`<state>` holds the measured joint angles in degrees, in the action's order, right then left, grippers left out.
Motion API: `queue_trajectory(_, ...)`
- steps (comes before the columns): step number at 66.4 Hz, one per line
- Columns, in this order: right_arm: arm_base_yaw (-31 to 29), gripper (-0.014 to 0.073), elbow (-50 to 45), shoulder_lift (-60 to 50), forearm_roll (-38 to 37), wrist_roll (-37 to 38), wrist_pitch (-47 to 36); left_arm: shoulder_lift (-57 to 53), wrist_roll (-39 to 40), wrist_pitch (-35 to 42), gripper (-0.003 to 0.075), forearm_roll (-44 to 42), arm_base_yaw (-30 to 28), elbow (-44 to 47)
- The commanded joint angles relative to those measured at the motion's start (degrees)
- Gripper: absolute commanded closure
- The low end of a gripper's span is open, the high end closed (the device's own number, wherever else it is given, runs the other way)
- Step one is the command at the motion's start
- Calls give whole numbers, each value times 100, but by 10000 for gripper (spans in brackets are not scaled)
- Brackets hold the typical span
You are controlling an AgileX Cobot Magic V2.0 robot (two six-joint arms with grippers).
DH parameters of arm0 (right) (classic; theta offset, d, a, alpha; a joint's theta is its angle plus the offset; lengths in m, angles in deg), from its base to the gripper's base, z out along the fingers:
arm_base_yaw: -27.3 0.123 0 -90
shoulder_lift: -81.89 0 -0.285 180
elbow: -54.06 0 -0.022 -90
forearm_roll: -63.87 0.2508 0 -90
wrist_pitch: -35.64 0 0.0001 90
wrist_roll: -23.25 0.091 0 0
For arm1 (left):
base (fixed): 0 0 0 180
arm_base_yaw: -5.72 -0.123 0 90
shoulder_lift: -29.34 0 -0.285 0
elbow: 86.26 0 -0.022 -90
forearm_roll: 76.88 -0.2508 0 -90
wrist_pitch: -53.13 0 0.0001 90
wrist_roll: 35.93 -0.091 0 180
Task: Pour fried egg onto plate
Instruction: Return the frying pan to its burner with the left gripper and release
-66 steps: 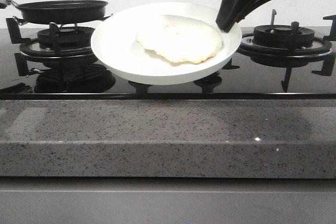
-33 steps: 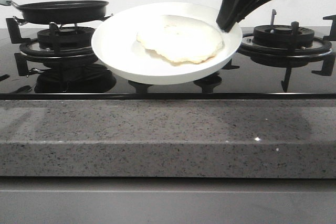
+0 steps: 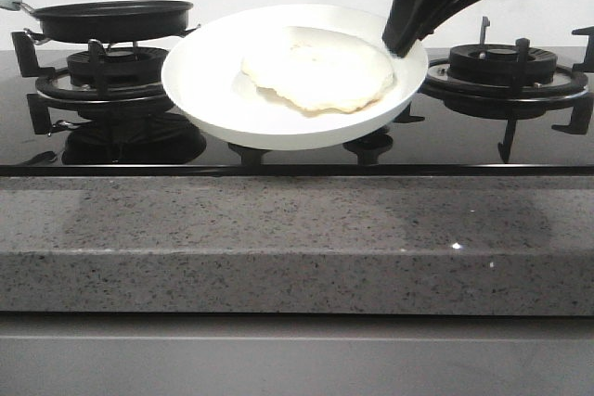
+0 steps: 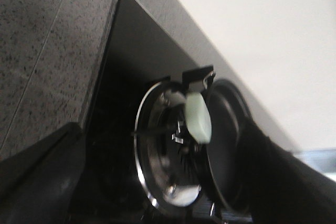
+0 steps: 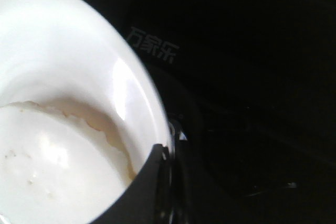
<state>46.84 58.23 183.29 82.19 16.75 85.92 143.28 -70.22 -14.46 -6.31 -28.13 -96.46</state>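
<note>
Egg already on the plate, plate held up over the stove.

The fried egg (image 3: 317, 70) lies flat in the plate (image 3: 209, 90), toward its right side. The right end effector (image 3: 401, 44) is clamped on the plate's right rim, holding it tilted above the stove, right of the pan (image 3: 111, 19) on its burner. The left end effector (image 4: 157, 192) is near the pan handle; it is open. Judgement: level the plate, then lower it slowly so the egg doesn't slide.
</note>
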Motion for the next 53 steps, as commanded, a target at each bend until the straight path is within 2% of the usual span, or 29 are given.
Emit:
queue_trajectory(1, -2, 662, 170, -272, 159, 6, -260, -776, 71, -434, 145, -194, 112, -181)
queue_trajectory(8, -2, 662, 170, -272, 159, 6, -260, -1384, 170, -434, 145, -829, 393, -181)
queue_trajectory(21, -2, 662, 170, -272, 159, 6, -260, -2542, 654, -218, 145, -2512, 1488, -181)
queue_trajectory(28, -2, 662, 170, -272, 159, 6, -260, -3106, 1433, -82, 145, -4098, 2391, -181)
queue_trajectory(39, -2, 662, 170, -272, 159, 6, -260, -3864, 2681, -116, 164, -6065, 3599, -20)
queue_trajectory(46, -2, 662, 170, -272, 159, 6, -260, -4411, 3239, -104, 188, -6738, 4186, 372)
queue_trajectory(53, -2, 662, 170, -272, 159, 6, -260, -4906, 3429, -80, 197, -6939, 4524, 890)
